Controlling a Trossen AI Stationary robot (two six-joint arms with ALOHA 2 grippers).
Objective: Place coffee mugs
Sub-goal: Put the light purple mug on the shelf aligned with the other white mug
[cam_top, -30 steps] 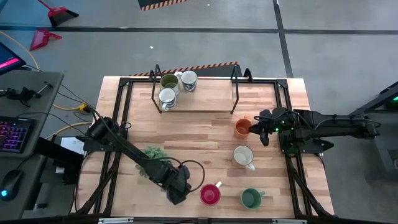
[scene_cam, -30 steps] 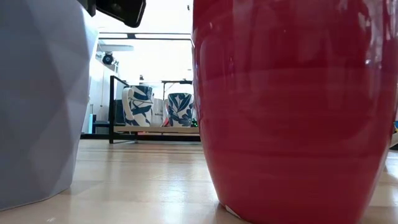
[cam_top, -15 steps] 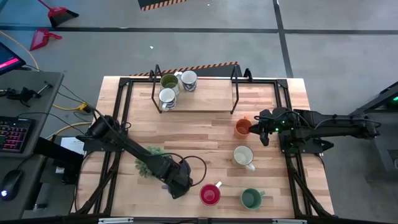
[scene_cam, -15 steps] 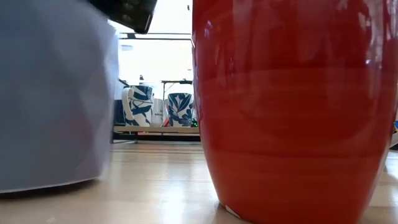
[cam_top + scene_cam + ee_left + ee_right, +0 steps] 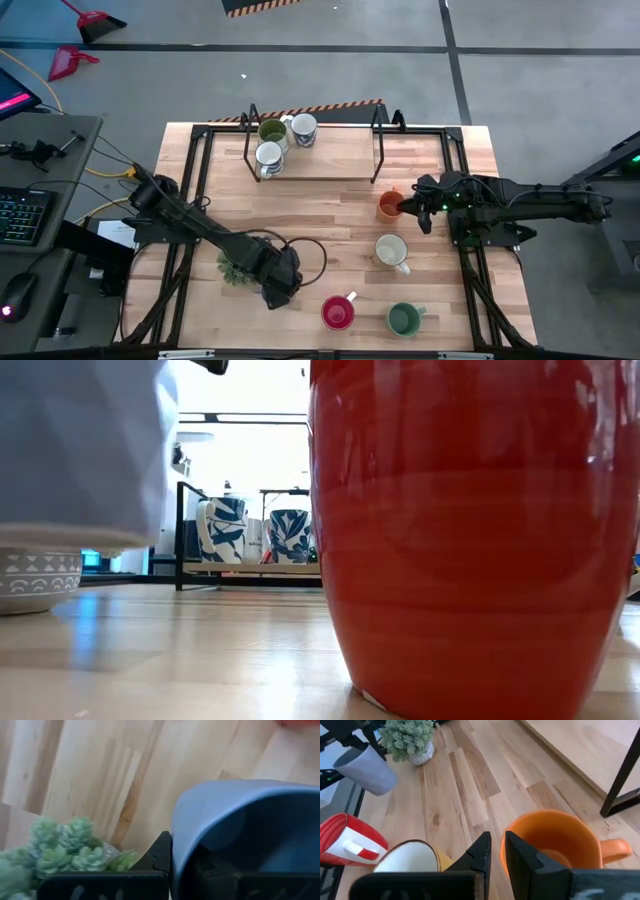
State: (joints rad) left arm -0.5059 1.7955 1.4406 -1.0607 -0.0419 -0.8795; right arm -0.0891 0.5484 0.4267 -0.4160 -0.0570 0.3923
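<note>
Wood planks make up the table, and at its far edge stands a black-framed rack whose shelf already carries three mugs: an olive green mug and two white patterned mugs.

Near the front edge, the left gripper is clamped on the wall of the blue mug. In the low view that mug hangs clear of the boards, just beside the plant, whose patterned pot shows under it.

On the other side, the right gripper sits at the orange mug, which is in front of the rack's right-hand post. Its fingers appear to pinch the mug's rim, though whether that mug is off the table is hard to tell.

Three mugs wait on the boards: the cream mug, the red mug and the dark green mug.

The step in hand looks like carrying the blue mug to the shelf. I would:
- raise it above the leaves before moving across;
- keep it upright, since a one-wall pinch lets a mug swing;
- come in over the shelf's open front edge;
- set it in bare space right of the white mugs;
- open only once its base is flat on the shelf.
</note>
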